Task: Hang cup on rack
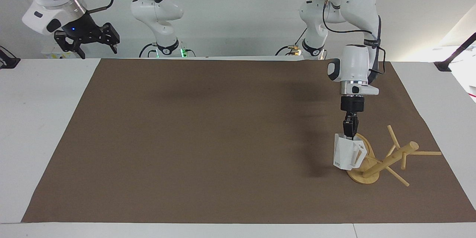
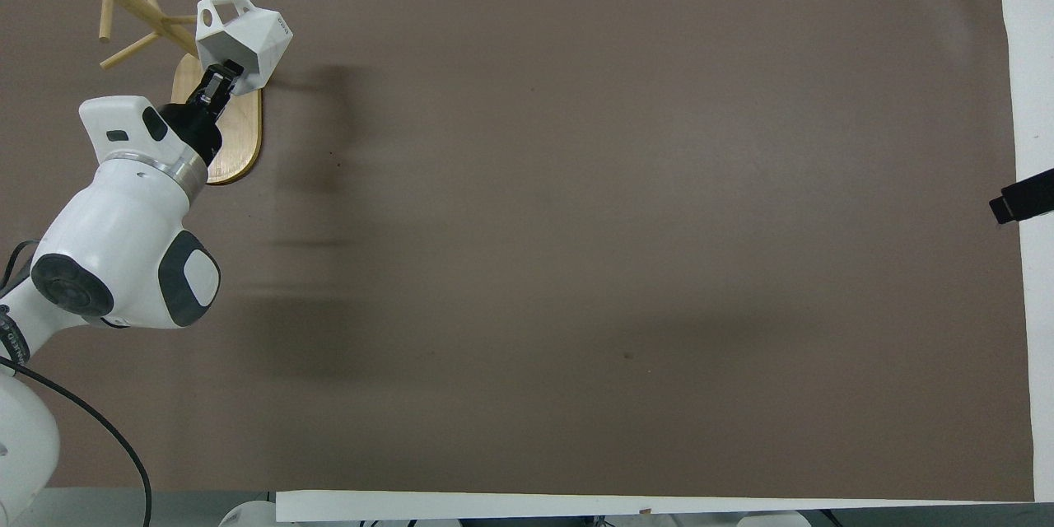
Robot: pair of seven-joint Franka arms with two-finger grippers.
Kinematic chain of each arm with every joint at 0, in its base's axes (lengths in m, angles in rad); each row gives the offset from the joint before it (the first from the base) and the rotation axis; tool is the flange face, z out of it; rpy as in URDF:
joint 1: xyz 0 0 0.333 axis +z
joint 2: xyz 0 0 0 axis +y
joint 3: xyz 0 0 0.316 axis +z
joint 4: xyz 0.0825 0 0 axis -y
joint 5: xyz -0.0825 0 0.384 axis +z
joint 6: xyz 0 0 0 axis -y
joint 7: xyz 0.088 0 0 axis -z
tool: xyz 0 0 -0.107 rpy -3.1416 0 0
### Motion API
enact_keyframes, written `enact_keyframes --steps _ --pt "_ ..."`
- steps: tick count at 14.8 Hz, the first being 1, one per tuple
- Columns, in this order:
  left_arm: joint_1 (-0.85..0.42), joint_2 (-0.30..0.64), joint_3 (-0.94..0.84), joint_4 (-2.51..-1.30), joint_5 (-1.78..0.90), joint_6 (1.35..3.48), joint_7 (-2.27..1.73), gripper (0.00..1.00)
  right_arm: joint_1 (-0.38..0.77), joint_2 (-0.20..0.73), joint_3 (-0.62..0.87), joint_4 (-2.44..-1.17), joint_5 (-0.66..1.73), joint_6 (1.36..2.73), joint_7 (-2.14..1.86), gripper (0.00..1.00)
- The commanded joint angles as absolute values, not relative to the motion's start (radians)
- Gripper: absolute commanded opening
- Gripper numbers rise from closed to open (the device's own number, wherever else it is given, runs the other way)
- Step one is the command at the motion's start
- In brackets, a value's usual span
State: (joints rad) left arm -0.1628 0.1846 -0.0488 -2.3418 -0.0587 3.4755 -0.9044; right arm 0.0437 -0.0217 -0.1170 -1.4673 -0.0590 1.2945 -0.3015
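Observation:
The white faceted cup hangs from my left gripper, which is shut on its rim. The cup is held in the air over the oval base of the bamboo rack, its handle turned toward the post and pegs. In the overhead view the cup covers the end of the rack's base farther from the robots, beside the post, with my left gripper over the base. My right gripper is open and empty, raised high past the table's edge at the right arm's end; only a tip shows in the overhead view.
A brown mat covers the table, with bare white table at both ends. The rack stands near the left arm's end of the mat, its pegs sticking out in several directions.

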Motion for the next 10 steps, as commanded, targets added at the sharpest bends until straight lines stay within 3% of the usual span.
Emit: enact_keyframes --steps 1,10 --pt "-0.143 0.202 -0.057 -2.341 -0.049 3.490 -0.920 0.00 0.041 -0.072 -0.118 -1.566 -0.071 1.307 -0.250 0.99" --pt "-0.081 0.233 -0.054 -2.330 -0.044 3.478 -0.919 0.00 0.037 -0.038 -0.123 -1.545 -0.060 1.339 -0.198 0.99"
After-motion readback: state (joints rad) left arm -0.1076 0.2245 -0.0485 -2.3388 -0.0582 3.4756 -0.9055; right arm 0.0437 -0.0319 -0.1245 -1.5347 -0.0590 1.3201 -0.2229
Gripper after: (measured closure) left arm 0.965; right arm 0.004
